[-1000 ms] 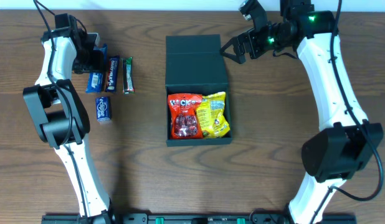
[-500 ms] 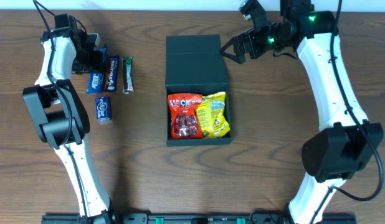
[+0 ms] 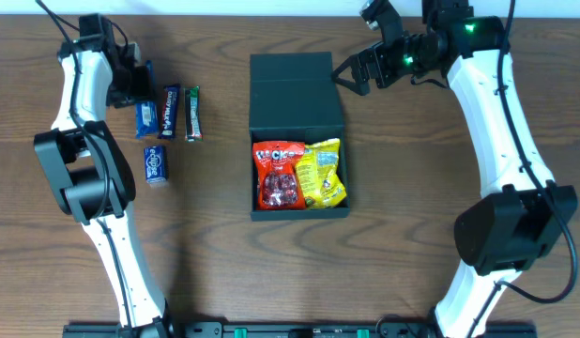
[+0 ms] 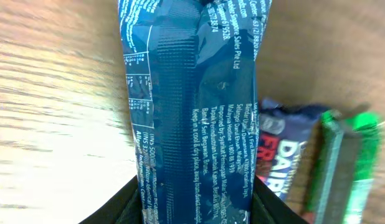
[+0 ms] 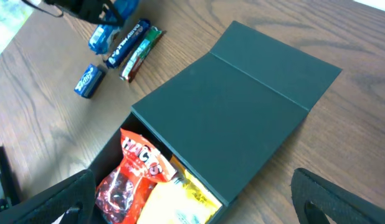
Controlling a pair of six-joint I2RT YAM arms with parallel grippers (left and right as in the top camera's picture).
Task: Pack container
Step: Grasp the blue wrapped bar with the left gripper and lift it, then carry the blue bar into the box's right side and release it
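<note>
Two bags, a red packet (image 3: 279, 176) and a yellow packet (image 3: 323, 174), already lie in the container (image 3: 297, 94), which sits open well to the right of my left gripper (image 4: 192, 208). That gripper is clamped on a blue wrapped bar (image 4: 192, 93) and has just lifted it a little, so I judge the carry across comes next. My right gripper (image 3: 348, 75) hovers beside the lid, jaws apart.
</note>
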